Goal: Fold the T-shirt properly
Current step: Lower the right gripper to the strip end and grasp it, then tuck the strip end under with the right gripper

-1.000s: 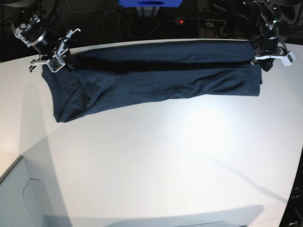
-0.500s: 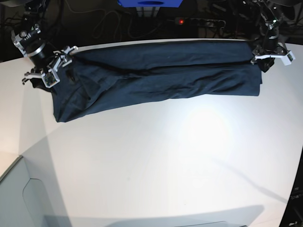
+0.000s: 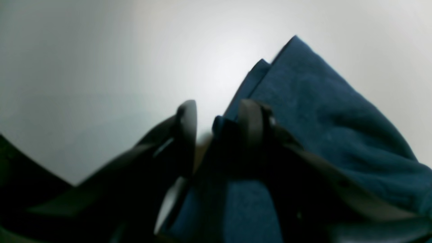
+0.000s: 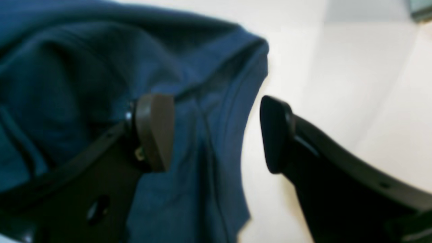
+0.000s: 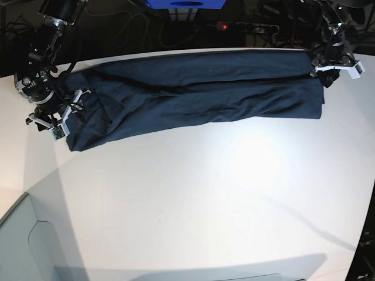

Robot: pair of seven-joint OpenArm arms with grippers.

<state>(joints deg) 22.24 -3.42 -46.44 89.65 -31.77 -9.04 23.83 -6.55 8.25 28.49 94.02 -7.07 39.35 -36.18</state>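
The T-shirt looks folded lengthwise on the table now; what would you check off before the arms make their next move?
1. T-shirt lying as one long folded band on the table: ok.
2. Right gripper let go, jaws apart, cloth edge between them unpinched: ok.
3. Left gripper let go: jaws apart, but cloth sits close against one finger; cannot tell.
4. Fold edges lined up: not ok, the right gripper's end is rumpled and slanted.
5. Cloth fully on the table: ok.

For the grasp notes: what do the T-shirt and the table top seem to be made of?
T-shirt: soft knit cloth, matte navy; it creases and drapes in folds. Table: smooth, hard white surface, probably laminate; a bright lamp glare shows on it.
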